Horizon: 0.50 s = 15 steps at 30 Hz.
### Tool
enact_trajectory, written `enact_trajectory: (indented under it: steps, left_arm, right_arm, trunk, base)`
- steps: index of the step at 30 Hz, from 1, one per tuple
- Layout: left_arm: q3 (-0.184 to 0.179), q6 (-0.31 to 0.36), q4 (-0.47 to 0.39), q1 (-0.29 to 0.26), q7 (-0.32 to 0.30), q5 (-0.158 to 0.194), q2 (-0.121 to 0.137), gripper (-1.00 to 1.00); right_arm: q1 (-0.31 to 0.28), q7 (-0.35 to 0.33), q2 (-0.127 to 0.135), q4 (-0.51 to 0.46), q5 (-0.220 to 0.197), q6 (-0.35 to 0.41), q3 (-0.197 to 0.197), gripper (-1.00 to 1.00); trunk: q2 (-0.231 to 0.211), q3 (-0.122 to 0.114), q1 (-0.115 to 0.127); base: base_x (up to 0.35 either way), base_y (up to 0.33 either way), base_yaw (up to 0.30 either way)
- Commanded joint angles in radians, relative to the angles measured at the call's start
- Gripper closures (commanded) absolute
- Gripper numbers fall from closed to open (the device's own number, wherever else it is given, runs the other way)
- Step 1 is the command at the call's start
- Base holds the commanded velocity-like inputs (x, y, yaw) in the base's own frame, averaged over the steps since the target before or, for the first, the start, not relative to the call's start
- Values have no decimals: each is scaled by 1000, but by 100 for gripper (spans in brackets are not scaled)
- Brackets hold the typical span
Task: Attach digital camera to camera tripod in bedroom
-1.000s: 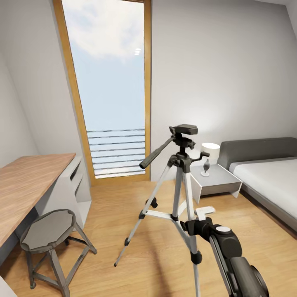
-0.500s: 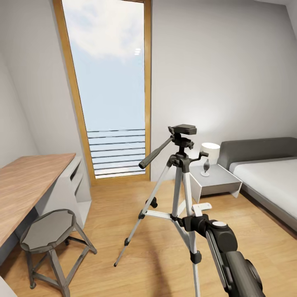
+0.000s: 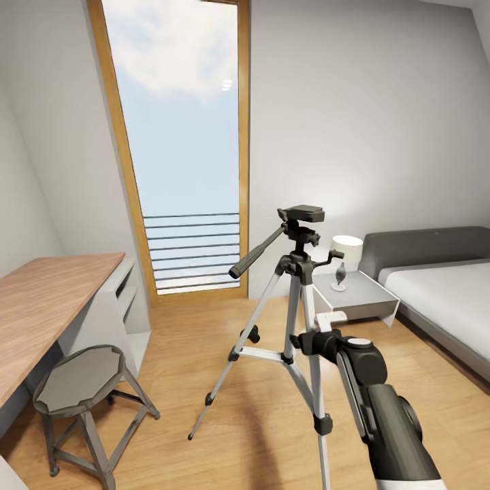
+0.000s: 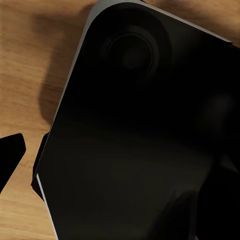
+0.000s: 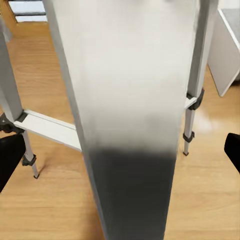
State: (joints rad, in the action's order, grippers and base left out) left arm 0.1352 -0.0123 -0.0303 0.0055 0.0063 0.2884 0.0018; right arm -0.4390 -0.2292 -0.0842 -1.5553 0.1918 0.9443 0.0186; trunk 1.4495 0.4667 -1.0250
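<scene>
The camera tripod stands upright on the light wood floor in the middle of the bedroom, its three silver legs spread, the black head on top bare and the long pan handle slanting down toward the desk side. Its nearest leg runs down and is cut off by the lower edge of the head view. The right arm reaches up from the lower right corner and crosses in front of that leg. The right claw sits at the arm's far end just beside the leg, partly masked by the wrist, but the right wrist view shows its fingers are apart.

In the right wrist view a tripod leg very near the lens covers the middle, silver above and black below; dark fingertips show at the two side edges.

The left wrist view looks onto a large black rounded body over wood flooring, too dark to identify; the left claw's state cannot be told.

A round stool stands by the desk. A white lamp sits on the nightstand next to the grey bed, which is cut off at the right edge.
</scene>
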Motion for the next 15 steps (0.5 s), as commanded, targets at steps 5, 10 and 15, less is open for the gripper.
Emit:
enact_trajectory:
  steps: [5, 10, 15]
  left_arm:
    - [8, -1, -2, 1, 1, 0, 0, -100]
    - [8, 0, -2, 1, 1, 0, 0, -100]
    - [8, 0, -2, 1, 1, 0, 0, -100]
  right_arm:
    - [-47, -9, -6, -2, 11, 44, 0, -100]
    - [-81, -9, -7, -4, 12, 80, 0, -100]
    - [-122, -9, -7, -6, 12, 103, 0, -100]
  trunk:
    - [0, 1, 0]
    - [0, 1, 0]
    - [0, 1, 0]
  base:
    - [0, 0, 0]
    - [0, 0, 0]
    - [0, 0, 0]
